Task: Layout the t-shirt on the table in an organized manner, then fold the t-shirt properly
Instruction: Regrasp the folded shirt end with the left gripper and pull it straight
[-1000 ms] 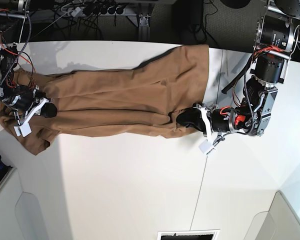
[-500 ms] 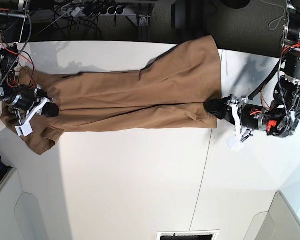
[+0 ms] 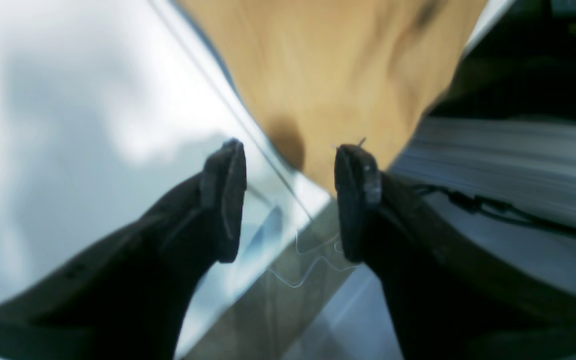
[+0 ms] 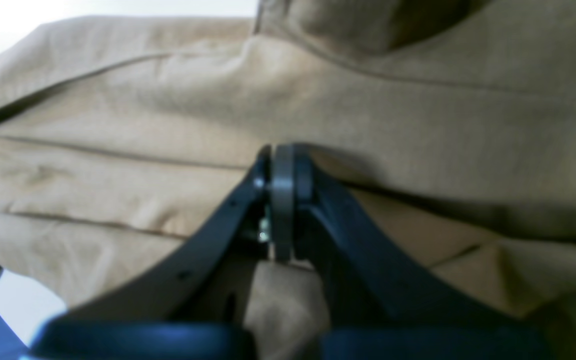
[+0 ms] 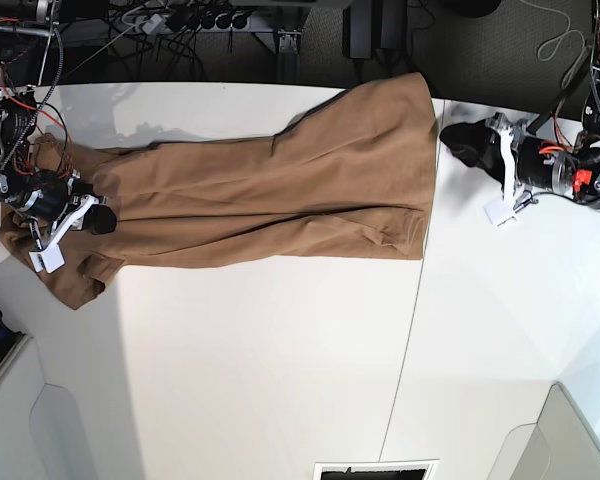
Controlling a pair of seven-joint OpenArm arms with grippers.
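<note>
White table | t-shirt stretched long across it | left gripper has just let go the hem, jaws apart, empty, cloth ahead of it | right gripper shut, apparently empty, above collar-end fabric | layout nearly done, folding next

Tan t-shirt stretched flat across the white bench, right end effector hovering above its crumpled end, left end effector just beyond the opposite hem, apart from the cloth
</note>
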